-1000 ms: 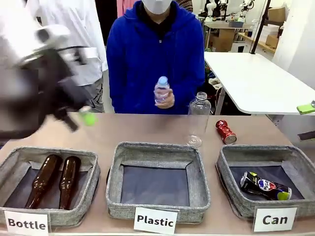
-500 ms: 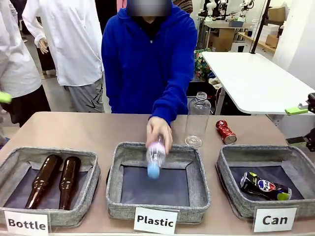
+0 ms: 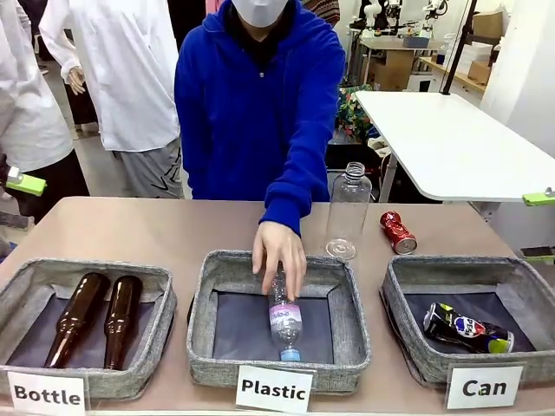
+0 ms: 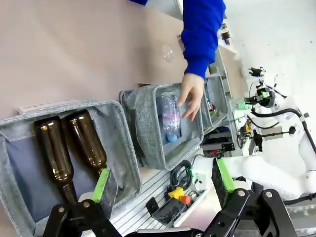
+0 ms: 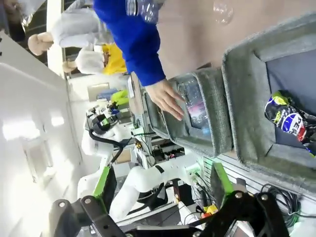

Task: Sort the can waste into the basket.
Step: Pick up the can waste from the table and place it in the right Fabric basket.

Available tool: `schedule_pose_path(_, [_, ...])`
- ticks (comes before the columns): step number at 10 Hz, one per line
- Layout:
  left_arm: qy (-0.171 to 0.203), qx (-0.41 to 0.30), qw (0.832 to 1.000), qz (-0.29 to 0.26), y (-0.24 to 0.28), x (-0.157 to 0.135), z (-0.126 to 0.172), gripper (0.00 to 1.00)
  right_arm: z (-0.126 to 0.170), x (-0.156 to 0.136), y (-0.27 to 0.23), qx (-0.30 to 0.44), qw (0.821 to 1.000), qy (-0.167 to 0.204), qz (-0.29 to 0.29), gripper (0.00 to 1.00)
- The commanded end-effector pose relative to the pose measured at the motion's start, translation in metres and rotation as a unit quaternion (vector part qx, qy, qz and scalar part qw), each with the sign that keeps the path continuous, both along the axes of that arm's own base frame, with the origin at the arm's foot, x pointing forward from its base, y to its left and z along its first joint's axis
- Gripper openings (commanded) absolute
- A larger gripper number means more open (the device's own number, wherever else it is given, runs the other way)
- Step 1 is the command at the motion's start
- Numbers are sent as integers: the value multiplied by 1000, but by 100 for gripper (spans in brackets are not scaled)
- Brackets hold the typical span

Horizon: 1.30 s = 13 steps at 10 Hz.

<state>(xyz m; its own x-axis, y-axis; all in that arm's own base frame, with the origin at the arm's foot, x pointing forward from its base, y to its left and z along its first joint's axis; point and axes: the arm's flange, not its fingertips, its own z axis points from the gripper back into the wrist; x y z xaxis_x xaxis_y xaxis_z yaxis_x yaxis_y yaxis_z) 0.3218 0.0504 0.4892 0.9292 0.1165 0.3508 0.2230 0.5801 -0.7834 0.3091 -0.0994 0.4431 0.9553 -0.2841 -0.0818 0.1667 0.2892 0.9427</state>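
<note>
- At the front view's left and right edges we see green pad tips; the frame cuts off the arms behind them.
- Left gripper [image 4: 162, 175]: jaws spread wide, nothing between them, touching nothing.
- Right gripper [image 5: 160, 175]: likewise released and empty.
- Dark can [image 3: 468, 328] lies on its side inside the basket [image 3: 460, 267], lower right; the right wrist view's edge clips it.
- Red can [image 3: 398, 231] lies on the table [image 3: 130, 230], just above that basket.
- The person's hand [image 3: 279, 251] partly covers a plastic bottle [image 3: 284, 322] in the middle basket [image 3: 208, 295].
</note>
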Motion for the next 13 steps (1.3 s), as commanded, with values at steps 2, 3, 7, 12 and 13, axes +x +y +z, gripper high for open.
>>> schedule_pose_path(2, [6, 4, 1000, 3, 9, -3, 3, 100, 6, 1, 9, -3, 1000, -2, 10, 100])
schedule_pose_path(3, [6, 4, 1000, 3, 9, -3, 3, 100, 6, 1, 9, -3, 1000, -2, 10, 100])
schedule_pose_path(7, [6, 4, 1000, 3, 9, -3, 3, 100, 6, 1, 9, -3, 1000, -2, 10, 100])
schedule_pose_path(12, [6, 4, 1000, 3, 9, -3, 3, 100, 30, -18, 50, -319, 945, 31, -72, 100])
schedule_pose_path(13, [6, 4, 1000, 3, 9, -3, 3, 100, 37, 14, 74, -400, 912, 54, -66, 100])
